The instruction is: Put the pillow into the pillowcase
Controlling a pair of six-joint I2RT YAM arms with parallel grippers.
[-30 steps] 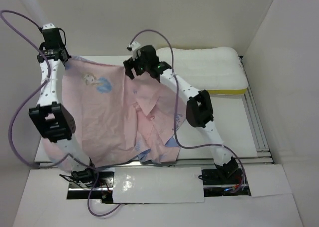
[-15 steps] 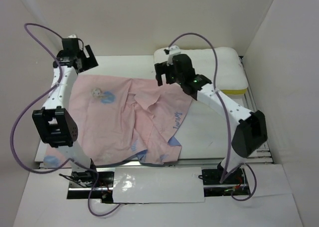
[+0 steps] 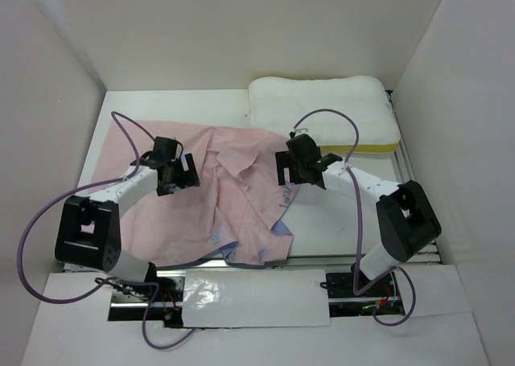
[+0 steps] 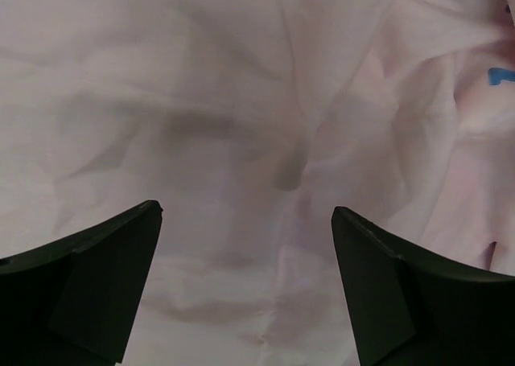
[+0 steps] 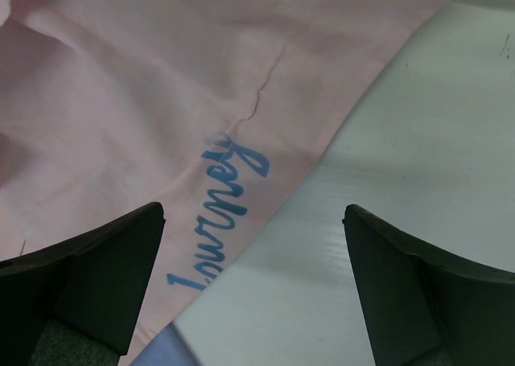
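The pillowcase [image 3: 225, 197] lies crumpled and flat on the table, pale pink side up, a blue corner showing at its near right edge. The plump white pillow [image 3: 322, 113] with a yellow strip rests at the back right, apart from both grippers. My left gripper [image 3: 179, 173] hangs open just above the pink fabric [image 4: 241, 141], nothing between its fingers. My right gripper [image 3: 288, 167] is open over the pillowcase's right edge, where blue script [image 5: 221, 213] is printed on the pink cloth [image 5: 145, 84] next to bare table [image 5: 402, 181].
White walls close in the table on the left, back and right. A metal rail [image 3: 418, 213] runs along the table's right side. Purple cables loop from both arms. A white sheet [image 3: 249, 298] lies between the arm bases.
Both grippers let go of the pillowcase and came down and toward the near side. The fabric, held up a second ago, has dropped flat on the table.
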